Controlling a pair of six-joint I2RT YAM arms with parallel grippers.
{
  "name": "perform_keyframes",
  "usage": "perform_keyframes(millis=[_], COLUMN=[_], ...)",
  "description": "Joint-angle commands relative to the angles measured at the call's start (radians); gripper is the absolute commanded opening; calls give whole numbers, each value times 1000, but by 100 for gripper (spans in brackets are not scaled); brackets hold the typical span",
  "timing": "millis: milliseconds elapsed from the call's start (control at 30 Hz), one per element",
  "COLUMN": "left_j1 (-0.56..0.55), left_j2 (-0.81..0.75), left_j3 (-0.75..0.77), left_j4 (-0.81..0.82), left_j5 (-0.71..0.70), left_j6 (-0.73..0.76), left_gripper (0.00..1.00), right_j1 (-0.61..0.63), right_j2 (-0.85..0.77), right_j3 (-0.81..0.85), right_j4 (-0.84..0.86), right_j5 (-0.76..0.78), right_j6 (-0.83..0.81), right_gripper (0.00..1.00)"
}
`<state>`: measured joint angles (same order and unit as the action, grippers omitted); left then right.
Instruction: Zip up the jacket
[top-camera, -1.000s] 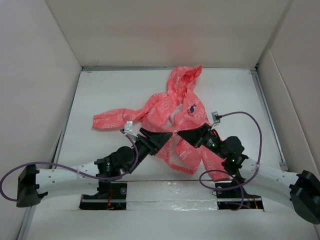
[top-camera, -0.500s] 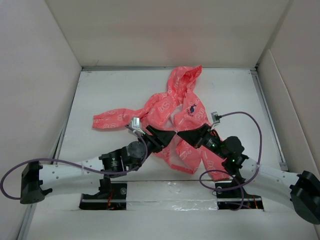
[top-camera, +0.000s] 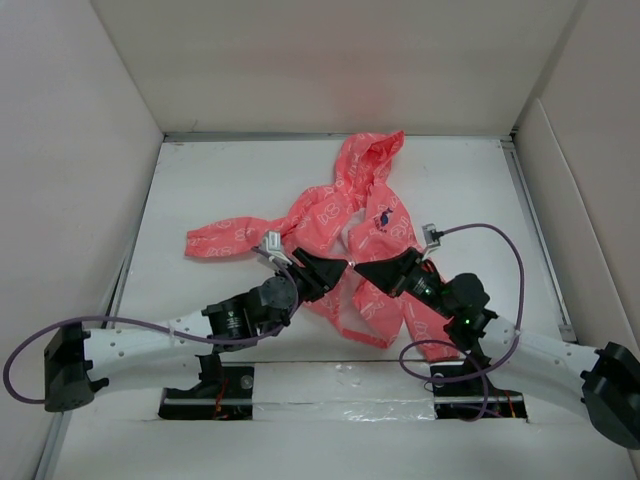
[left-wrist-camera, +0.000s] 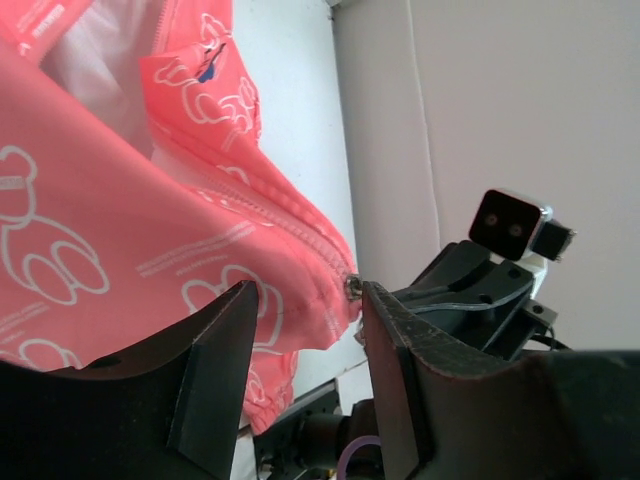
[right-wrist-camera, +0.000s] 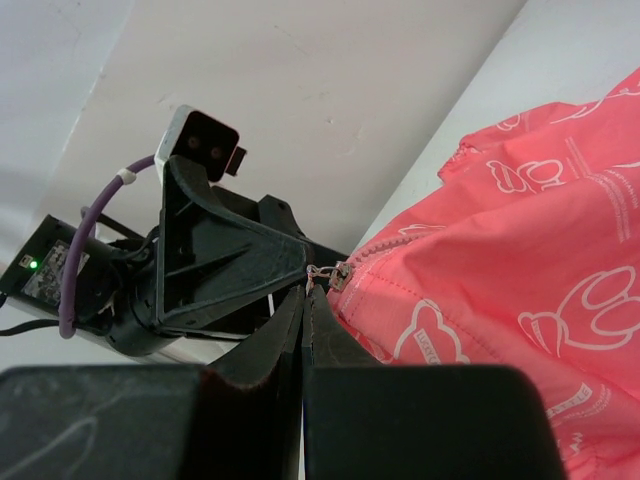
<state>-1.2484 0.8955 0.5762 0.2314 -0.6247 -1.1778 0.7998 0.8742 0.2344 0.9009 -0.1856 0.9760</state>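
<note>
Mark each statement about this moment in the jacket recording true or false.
1. The right claw is shut, with the zipper pull at its tips. True.
2. The left claw has its jaws pressed together. False: they stand apart, with the jacket's zipper edge between them.
3. The jacket is zipped to the collar. False: the front lies open at the chest, showing white lining.
4. The hood points toward the far wall. True.
5. Both claws meet at the lower front of the jacket. True.
</note>
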Motion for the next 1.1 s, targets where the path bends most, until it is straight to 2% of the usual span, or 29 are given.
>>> perform_keyframes(millis=[0,33,133,267,367,500,567,767,867,967,1033,1067], left_j1=[6,6,6,6,6,6,6,6,6,-40,-49,-49], left_j2=[-3,-4,-1,8,19,19,10,-50,-47,-55,-61,-60], left_j3=[-9,-10,-13,-22,-27,-36,-39,-87,-87,-114,-163,-183], left_j4=[113,121,143,175,181,163,151,138,140,183,258,278], left_j5=[26,26,33,59,74,79,74,57,85,92,121,132], left_j6=[27,29,46,50,43,14,-5,-22,-17,-61,-161,-210], left_gripper=[41,35,27,7,0,3,14,30,30,29,30,33], right_j1=[7,7,7,7,7,7,-2,-11,-21,-21,-21,-21], right_j2=[-1,-3,-7,3,9,14,11,-12,-12,-12,-12,-11], right_j3=[34,33,31,29,26,20,14,9,9,11,5,-3], right_j4=[76,79,70,90,110,138,153,129,122,104,102,133], right_j5=[-20,-18,-15,-14,-14,-15,-14,-11,-12,-12,7,17], right_j6=[6,6,7,12,16,27,32,27,24,12,-3,-13], right_gripper=[0,0,0,0,0,0,0,0,0,0,0,0])
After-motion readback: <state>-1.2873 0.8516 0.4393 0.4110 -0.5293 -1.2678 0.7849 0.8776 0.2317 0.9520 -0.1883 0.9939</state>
